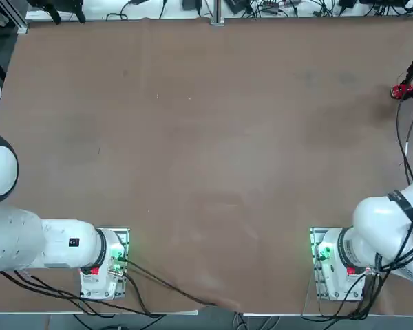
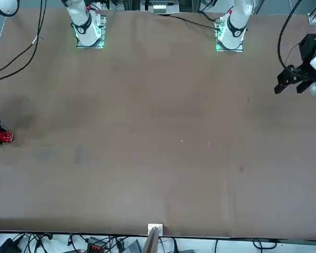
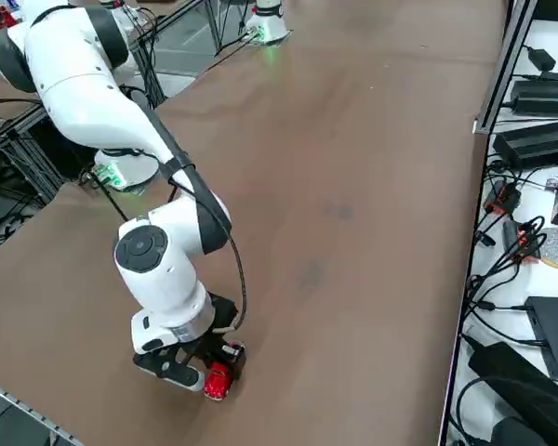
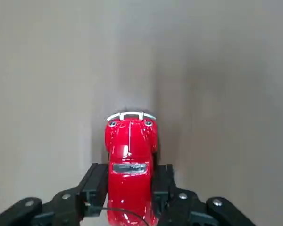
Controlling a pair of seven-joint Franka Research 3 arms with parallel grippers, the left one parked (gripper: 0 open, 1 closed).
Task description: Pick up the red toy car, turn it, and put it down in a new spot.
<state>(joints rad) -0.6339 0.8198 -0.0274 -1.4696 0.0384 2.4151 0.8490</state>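
The right gripper (image 4: 130, 188), black and two-fingered, is clamped on the flanks of the small glossy red toy car (image 4: 130, 160) with pale windows and a chrome bumper. The car sits at the far right edge of the brown matte worktop (image 1: 206, 151), low over it; whether its wheels touch the surface cannot be told. Judged from this, the grasp is made, and only the release remains. The next move calls for opening the fingers and leaving the car where it is. The worktop is otherwise bare, faintly scuffed. Black cables and power units (image 3: 539, 139) lie along its far side.
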